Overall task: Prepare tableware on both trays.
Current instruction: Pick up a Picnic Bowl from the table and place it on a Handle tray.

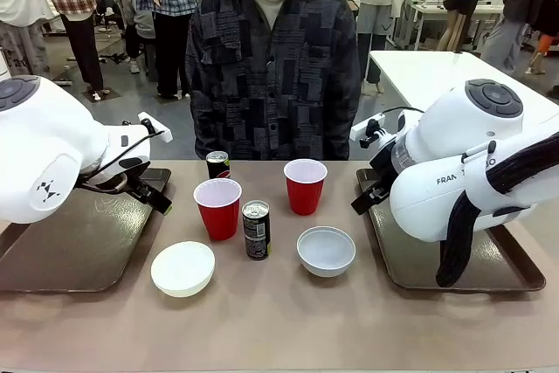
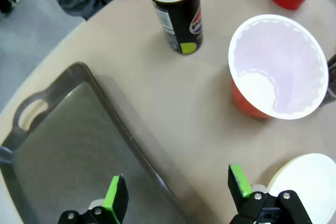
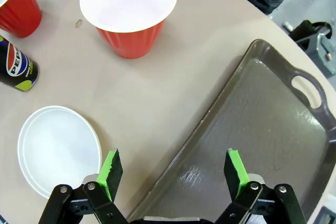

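On the tan bench [image 1: 279, 329], the cups [image 1: 217, 207] [image 1: 305, 185] are red with white insides, the bowls [image 1: 182, 267] [image 1: 326, 250] plain white, the cans [image 1: 256, 229] [image 1: 217, 164] black with silver tops, the trays [image 1: 70, 251] [image 1: 406, 261] dark brown, the person's shirt [image 1: 271, 67] a dark grey patchwork, and the left end effector [image 2: 176, 177] black with green pads [image 2: 114, 195].
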{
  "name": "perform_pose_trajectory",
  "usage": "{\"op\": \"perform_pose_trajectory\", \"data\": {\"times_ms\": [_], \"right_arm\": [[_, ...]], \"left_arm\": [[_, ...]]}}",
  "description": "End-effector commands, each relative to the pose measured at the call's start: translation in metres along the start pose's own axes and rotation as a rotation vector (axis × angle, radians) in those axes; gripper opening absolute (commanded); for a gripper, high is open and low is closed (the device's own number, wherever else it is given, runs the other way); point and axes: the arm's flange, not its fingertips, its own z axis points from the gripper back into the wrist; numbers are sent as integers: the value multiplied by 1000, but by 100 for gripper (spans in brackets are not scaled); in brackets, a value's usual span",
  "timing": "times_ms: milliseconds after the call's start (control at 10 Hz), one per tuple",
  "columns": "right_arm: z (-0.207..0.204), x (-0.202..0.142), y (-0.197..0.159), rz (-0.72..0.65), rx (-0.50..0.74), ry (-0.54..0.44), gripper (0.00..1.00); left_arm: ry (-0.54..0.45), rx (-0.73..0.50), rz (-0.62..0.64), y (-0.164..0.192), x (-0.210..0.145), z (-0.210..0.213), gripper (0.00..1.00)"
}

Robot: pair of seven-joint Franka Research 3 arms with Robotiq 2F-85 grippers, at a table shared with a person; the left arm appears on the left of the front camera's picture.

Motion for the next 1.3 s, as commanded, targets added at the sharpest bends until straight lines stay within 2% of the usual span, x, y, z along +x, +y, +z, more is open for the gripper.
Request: {"op": "perform_pose_trajectory", "data": {"times_ms": [0, 200, 400, 500, 700, 1000, 1100, 1200], "right_arm": [[0, 0, 0, 0, 0, 0, 100], [0, 0, 0, 0, 0, 0, 100], [45, -7, 28, 20, -5, 19, 100], [74, -20, 44, 15, 3, 49, 100], [124, -56, 58, -31, -11, 118, 100], [156, -101, 65, -103, -35, 196, 100], [148, -95, 63, -113, -158, 186, 100], [162, -8, 48, -64, -29, 189, 100]], "left_arm": [[0, 0, 0, 0, 0, 0, 100], [0, 0, 0, 0, 0, 0, 100], [17, -11, -42, -17, -7, 58, 100], [80, -22, -59, -21, -18, 87, 100], [134, -55, -90, -28, -41, 121, 100], [202, -101, -116, -37, -67, 146, 100], [131, -7, -62, -37, -65, 146, 100], [205, -67, -111, -25, -13, 146, 100]]}}
